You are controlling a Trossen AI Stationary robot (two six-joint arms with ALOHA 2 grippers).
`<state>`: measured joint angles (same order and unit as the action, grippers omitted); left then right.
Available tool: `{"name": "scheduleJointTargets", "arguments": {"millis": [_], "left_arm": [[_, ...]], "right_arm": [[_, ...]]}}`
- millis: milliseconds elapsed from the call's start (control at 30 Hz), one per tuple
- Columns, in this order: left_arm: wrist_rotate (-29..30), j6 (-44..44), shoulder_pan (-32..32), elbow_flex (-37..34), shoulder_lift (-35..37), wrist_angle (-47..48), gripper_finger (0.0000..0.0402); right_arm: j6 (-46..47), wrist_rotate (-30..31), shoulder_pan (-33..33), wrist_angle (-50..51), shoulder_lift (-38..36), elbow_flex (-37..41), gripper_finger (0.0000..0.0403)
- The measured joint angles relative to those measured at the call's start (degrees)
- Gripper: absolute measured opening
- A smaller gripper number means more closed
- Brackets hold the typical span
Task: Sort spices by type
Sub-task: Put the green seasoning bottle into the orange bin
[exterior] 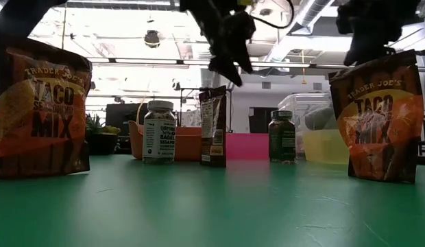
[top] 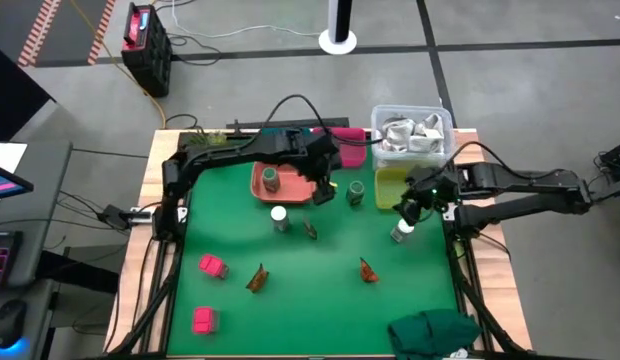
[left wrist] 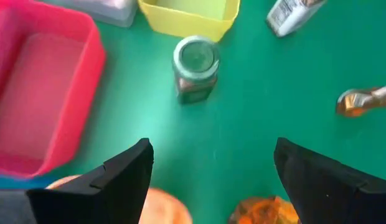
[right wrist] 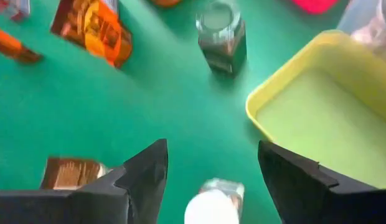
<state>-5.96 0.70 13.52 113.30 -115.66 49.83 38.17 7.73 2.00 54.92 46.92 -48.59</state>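
Observation:
My left gripper (top: 325, 188) hangs open above the mat between the orange tray (top: 290, 190) and a dark green jar (top: 356, 192), which stands upright (left wrist: 195, 68) ahead of its fingers. A second dark green jar (top: 272, 180) stands in the orange tray. My right gripper (top: 414, 208) is open over a white-capped jar (right wrist: 211, 202) (top: 402, 232), its fingers apart on either side above it. The other white-capped jar (top: 279, 218) stands mid-mat. Three brown-orange sachets (top: 310, 230) (top: 257, 278) (top: 368, 270) and two pink blocks (top: 211, 266) (top: 203, 319) lie nearer the near edge.
A pink bin (top: 347, 146), a yellow bin (top: 390, 185) and a clear bin of crumpled wrappers (top: 410, 130) line the far side. A green cloth (top: 435, 330) lies at the near right corner. A plant sprig (top: 205, 138) sits at the far left corner.

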Motion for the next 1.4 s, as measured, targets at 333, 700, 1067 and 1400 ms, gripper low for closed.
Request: {"name": "scheduleJointTargets", "arguments": {"millis": [333,700,1067,1400], "left_arm": [[-0.1,3.6,-1.2,0.0,-6.5,-12.0,0.032],[3.5,2.7,-1.4,0.0,-10.2,-23.5,0.032],[5.2,1.1,-1.3,-0.1,-15.0,-24.0,0.032],[5.0,3.3,-1.5,0.0,-16.6,-23.8,0.0208]], "right_arm": [[4.7,1.9,-1.7,1.0,-4.6,1.0,0.0275],[6.0,3.1,-1.6,-0.7,-4.1,1.0,0.0275],[6.0,5.4,-1.6,-2.3,-4.1,1.0,0.0275],[5.9,7.1,-1.6,-2.9,-4.1,1.0,0.0275]]}}
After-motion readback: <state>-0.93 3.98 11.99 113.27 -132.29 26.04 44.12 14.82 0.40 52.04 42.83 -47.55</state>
